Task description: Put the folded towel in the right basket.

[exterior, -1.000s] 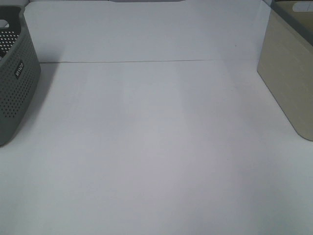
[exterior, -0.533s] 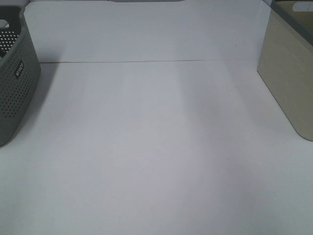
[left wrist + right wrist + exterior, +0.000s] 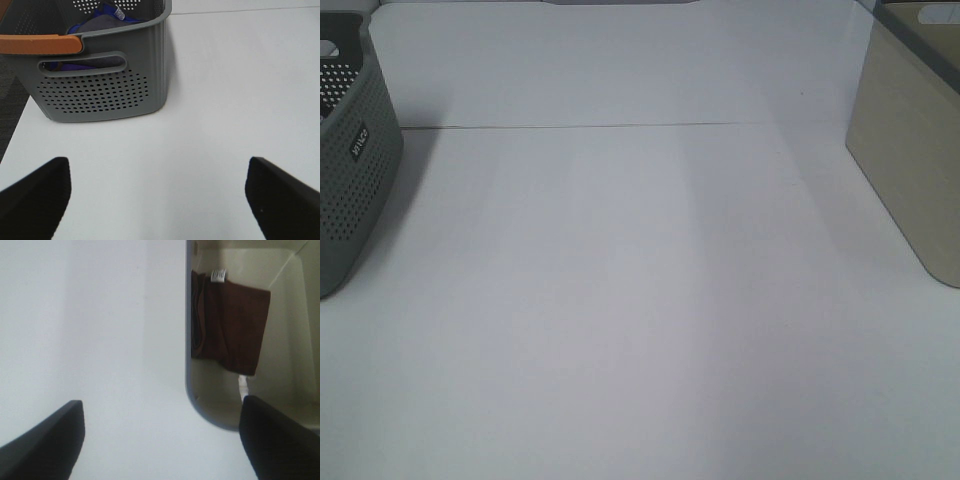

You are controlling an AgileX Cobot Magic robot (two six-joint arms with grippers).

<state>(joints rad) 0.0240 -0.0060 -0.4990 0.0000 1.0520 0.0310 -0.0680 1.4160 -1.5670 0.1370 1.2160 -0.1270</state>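
Note:
A folded brown towel [image 3: 231,327] with a white tag lies inside the beige right basket [image 3: 300,385]. The basket also shows at the right edge of the exterior high view [image 3: 910,170]; the towel is hidden there. My right gripper [image 3: 162,440] is open and empty, above the table beside the basket's near rim. My left gripper [image 3: 157,197] is open and empty, over the table in front of the grey basket. Neither gripper shows in the exterior high view.
A grey perforated basket [image 3: 100,90] with an orange handle [image 3: 40,44] stands at the left, holding blue and grey cloth [image 3: 102,24]. It shows at the left edge of the exterior high view [image 3: 350,170]. The white table [image 3: 640,300] spreads between the baskets.

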